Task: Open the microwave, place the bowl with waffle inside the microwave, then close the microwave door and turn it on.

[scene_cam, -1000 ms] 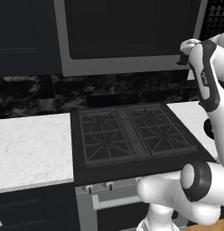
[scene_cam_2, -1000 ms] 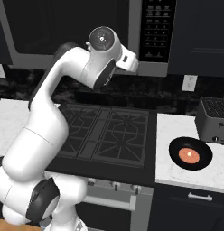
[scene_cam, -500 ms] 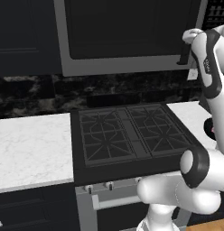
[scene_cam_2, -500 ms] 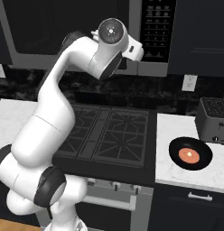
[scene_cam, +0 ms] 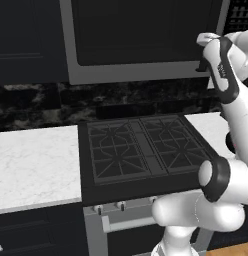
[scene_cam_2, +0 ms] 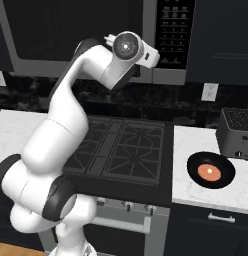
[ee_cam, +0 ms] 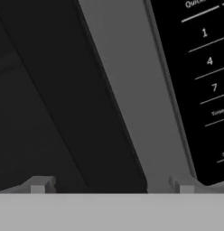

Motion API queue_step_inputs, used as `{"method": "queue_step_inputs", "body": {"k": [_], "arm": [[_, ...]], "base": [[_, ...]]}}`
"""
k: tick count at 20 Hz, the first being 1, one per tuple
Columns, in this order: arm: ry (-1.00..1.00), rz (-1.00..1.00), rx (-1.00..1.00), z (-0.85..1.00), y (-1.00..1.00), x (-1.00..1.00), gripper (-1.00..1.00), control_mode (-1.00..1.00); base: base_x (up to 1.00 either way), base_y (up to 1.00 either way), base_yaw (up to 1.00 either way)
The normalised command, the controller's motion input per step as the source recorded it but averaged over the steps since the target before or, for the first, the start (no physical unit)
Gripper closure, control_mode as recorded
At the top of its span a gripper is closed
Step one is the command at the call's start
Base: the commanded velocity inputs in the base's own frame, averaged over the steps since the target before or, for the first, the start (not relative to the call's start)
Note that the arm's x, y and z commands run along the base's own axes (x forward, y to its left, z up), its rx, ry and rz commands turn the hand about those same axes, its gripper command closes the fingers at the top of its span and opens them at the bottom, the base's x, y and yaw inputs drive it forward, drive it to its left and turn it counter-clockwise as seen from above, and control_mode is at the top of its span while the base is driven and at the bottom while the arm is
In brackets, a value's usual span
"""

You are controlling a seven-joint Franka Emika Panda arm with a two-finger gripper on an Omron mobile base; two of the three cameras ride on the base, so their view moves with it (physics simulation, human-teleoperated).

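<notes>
While we hold our fingers [ee_cam: 111,187] wide before the microwave [scene_cam_2: 96,40], its glossy black panel [ee_cam: 199,85] at 2 o'clock reads "1", "4", "7" and "Timer". A matte silver frame strip runs beside the door [ee_cam: 55,103] and its dark glass. At 4 o'clock on the marbled white tabletop [scene_cam_2: 196,192], the round black bowl [scene_cam_2: 211,170] holds the orange-brown waffle [scene_cam_2: 208,173].

The gripper [ee_cam: 111,187] has been carried upward and farther in toward the microwave door [scene_cam: 146,37], close by its right edge.
</notes>
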Motion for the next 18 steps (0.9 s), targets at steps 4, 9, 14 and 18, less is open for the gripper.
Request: {"method": "queue_step_inputs", "body": {"k": [4,9,14,18], "arm": [[-0.01,0.01,0.01,0.0,0.0,0.53,-1.0,-1.0],[0.0,0.02,0.02,-0.04,0.0,0.55,-1.0,-1.0],[0.0,0.0,0.0,-0.26,0.0,0.57,1.0,-1.0],[0.01,0.0,0.0,-0.1,0.01,0.34,1.0,-1.0]], "base": [[0.0,0.0,0.0],[0.0,0.0,0.0],[0.0,0.0,0.0],[0.0,0.0,0.0]]}}
